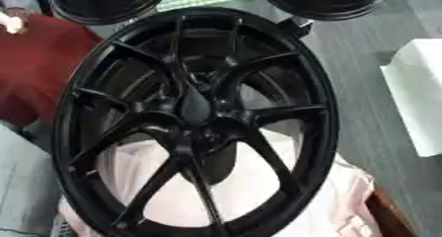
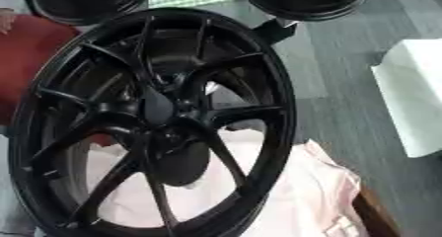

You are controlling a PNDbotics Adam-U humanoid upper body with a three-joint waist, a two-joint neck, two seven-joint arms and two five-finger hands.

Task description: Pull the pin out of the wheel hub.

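- The black wheel (image 1: 194,120) lies face up, filling your view, above a pink cloth (image 2: 302,191).
- No hand shows, so the fingers' state cannot be told.
- No pin is discernible at the hub (image 1: 200,113); locate it first, then reach.

I see a glossy black multi-spoke alloy wheel hub (image 1: 194,122) lying face up, tilted, filling my view; I cannot make out the pin or either hand.
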